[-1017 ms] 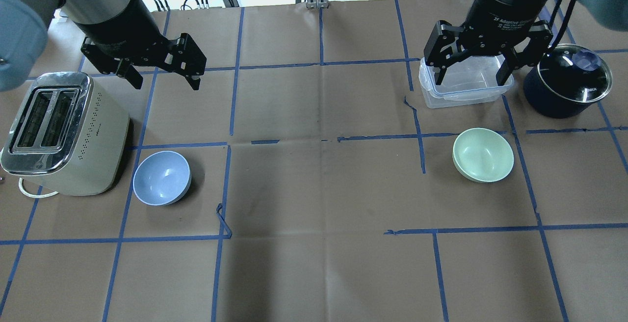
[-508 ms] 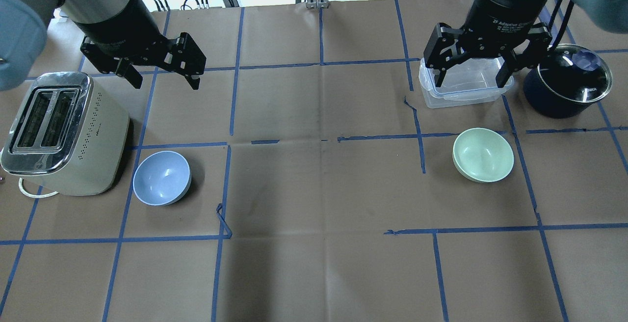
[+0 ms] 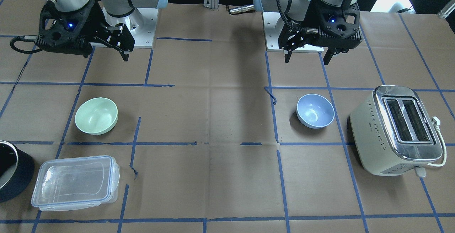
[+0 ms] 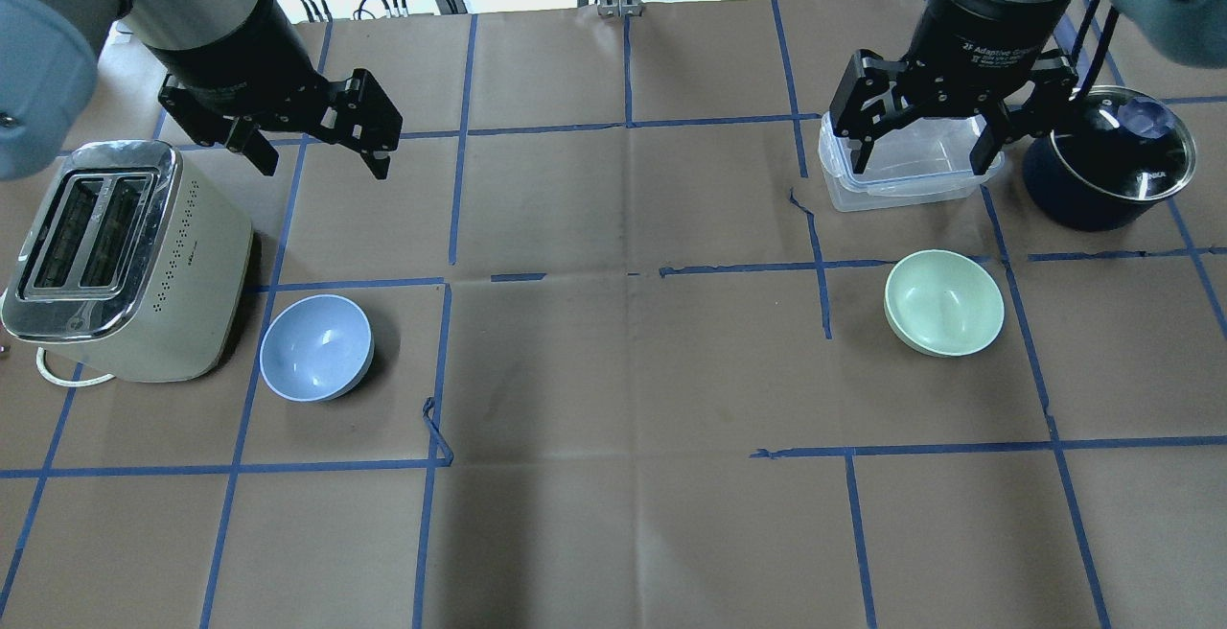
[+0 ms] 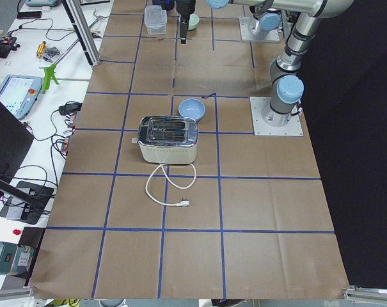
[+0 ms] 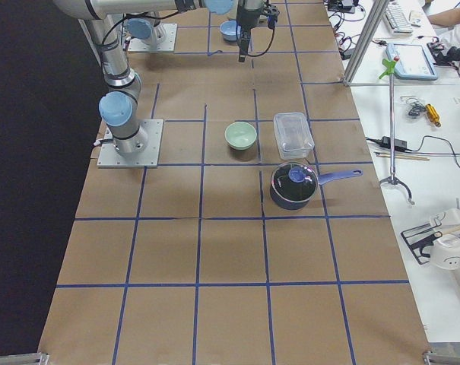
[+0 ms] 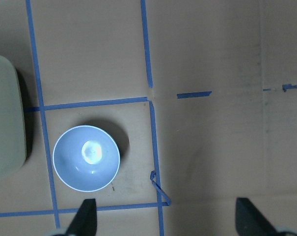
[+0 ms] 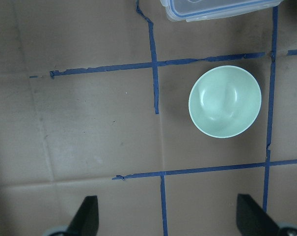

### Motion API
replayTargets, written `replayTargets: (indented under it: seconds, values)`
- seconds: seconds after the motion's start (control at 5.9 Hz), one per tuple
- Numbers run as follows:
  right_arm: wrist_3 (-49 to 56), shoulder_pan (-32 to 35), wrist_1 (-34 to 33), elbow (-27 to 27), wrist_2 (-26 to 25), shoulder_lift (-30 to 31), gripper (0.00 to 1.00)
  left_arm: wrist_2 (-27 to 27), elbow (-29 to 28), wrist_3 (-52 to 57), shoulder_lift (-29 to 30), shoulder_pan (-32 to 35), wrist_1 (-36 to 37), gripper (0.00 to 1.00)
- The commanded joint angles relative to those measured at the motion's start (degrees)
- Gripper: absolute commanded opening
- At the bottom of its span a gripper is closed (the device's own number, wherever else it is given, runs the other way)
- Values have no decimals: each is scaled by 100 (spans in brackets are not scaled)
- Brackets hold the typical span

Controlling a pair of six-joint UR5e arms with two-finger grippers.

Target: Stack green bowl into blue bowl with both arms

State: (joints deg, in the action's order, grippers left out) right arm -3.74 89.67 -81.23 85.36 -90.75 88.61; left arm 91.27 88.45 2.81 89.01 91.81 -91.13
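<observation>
The green bowl sits upright on the table's right side, also in the front view and the right wrist view. The blue bowl sits upright on the left beside the toaster, also in the front view and the left wrist view. My left gripper hangs open and empty well above the table, short of the blue bowl. My right gripper hangs open and empty high over the table, short of the green bowl.
A cream toaster stands close to the left of the blue bowl, its white cord beside it. A clear lidded container and a dark navy pot with a glass lid stand beyond the green bowl.
The right gripper has shifted very slightly to the right; the left gripper has barely moved. Both stay open. The bowls have not moved.
</observation>
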Motion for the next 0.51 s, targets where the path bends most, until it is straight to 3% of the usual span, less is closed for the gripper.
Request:
replayTargets:
  seconds: [0.0, 0.34]
  values:
    - [799, -884, 19, 16, -22, -19, 100, -30, 285, 254, 273, -180, 208, 98]
    - [1961, -2124, -15, 357, 4, -36, 100, -30, 1345, 598, 380, -716, 497, 98]
